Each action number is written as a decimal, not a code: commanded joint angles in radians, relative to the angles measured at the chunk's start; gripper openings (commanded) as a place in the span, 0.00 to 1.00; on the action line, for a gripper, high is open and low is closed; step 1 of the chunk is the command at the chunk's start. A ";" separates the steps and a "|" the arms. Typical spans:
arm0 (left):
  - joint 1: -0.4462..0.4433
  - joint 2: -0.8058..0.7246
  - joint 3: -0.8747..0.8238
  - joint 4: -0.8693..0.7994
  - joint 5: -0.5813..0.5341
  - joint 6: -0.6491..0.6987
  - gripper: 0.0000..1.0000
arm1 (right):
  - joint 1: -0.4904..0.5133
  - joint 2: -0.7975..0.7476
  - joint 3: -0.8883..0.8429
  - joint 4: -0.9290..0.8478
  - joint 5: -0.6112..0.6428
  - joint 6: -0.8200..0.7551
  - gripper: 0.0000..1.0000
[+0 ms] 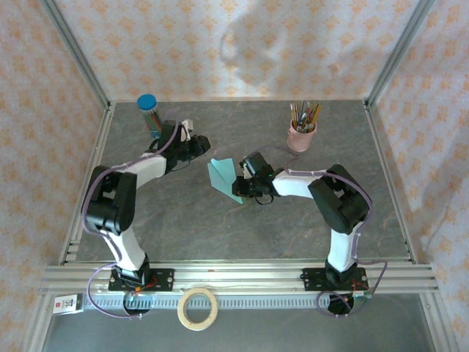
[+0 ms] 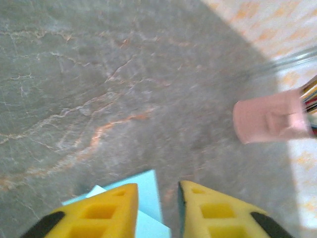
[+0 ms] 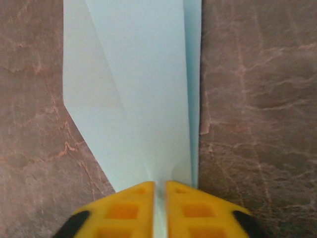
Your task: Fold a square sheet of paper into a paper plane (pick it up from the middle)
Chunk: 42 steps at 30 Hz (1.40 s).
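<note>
— Yellow fingers (image 3: 131, 201) of the right gripper (image 3: 159, 184)?
— Barely apart at bottom centre, the paper plane (image 3: 143, 89) ridge between them; pinching or not, I can't tell
— Left gripper (image 2: 157, 191)?
— Partly open, holding nothing; plane's corner at lower left

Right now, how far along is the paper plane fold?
Nearly done: the sheet is already creased into a pointed paper plane, lying on the table. In hand: the right pincer straddles its centre ridge, grip unclear; the left pincer stands open near its wide end. Left: probably some more pinching of the folds.
</note>
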 commanded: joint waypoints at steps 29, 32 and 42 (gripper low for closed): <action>0.040 -0.375 -0.345 0.154 -0.023 0.023 0.99 | -0.122 0.021 -0.034 0.368 -0.152 -0.016 0.42; 0.040 -0.388 -0.358 0.171 -0.024 0.025 0.99 | -0.123 0.053 -0.008 0.363 -0.176 -0.018 0.37; 0.039 -0.367 -0.382 0.234 0.019 0.011 0.99 | -0.123 0.073 -0.004 0.417 -0.200 -0.011 0.16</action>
